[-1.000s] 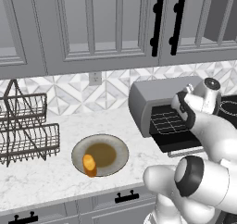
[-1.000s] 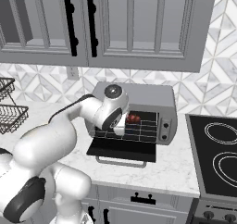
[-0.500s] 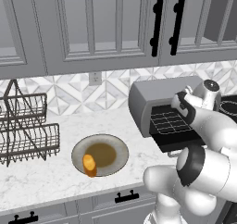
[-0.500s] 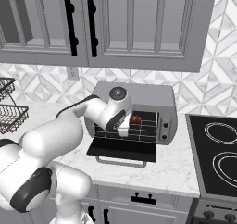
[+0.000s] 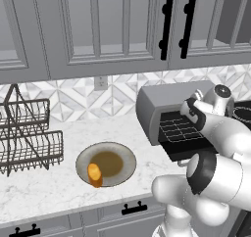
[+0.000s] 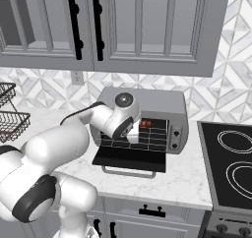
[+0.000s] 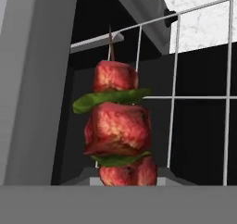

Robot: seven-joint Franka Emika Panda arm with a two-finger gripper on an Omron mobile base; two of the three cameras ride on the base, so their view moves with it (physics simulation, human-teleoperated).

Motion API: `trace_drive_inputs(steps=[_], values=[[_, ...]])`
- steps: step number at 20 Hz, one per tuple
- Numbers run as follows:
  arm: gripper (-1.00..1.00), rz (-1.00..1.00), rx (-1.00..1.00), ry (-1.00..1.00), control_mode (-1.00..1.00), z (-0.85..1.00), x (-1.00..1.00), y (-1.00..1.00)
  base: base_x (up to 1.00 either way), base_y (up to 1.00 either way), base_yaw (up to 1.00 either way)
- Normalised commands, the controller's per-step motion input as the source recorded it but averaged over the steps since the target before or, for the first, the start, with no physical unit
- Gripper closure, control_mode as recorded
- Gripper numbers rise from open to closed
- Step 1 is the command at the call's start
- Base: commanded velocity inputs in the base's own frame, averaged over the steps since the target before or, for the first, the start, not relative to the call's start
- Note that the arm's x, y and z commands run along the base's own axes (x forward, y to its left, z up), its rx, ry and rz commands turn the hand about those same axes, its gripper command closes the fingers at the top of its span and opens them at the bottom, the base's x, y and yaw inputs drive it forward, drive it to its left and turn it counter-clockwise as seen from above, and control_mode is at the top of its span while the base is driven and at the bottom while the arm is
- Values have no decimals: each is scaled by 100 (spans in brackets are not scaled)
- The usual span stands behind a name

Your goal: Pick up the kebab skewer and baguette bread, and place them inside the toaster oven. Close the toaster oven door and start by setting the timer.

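My gripper (image 6: 137, 129) reaches into the mouth of the grey toaster oven (image 6: 147, 101), shut on the kebab skewer (image 6: 145, 124). In the hand view the kebab skewer (image 7: 118, 130), red meat chunks with green slices on a thin stick, stands just above the wire rack (image 7: 173, 98); my fingertips are hidden below it. The toaster oven door (image 6: 128, 157) lies folded down flat in front. From the left, the toaster oven (image 5: 157, 101) is partly covered by my arm. The golden-orange baguette bread (image 5: 94, 174) lies on the round plate (image 5: 128, 158) on the counter, far left of the gripper.
A wire dish rack (image 5: 24, 133) stands at the counter's left. The oven's knob panel (image 6: 176, 133) is at its right end, and a black stovetop (image 6: 231, 168) lies further right. Grey wall cabinets hang above.
The skewer has shifted slightly rightward inside the oven cavity, and my arm's elbow has swung a little. The bread and plate have not moved.
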Motion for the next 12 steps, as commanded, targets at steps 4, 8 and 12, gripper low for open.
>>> trace_drive_inputs(steps=[4, 8, 12], values=[[-100, 0, 0, 2, -100, 0, 0, 0, 0, 0, 0], [-100, 0, 0, 0, -100, 0, 0, 0, 0, 0, 0], [-100, 0, 0, 0, -100, 0, 0, 0, 0, 0, 0]])
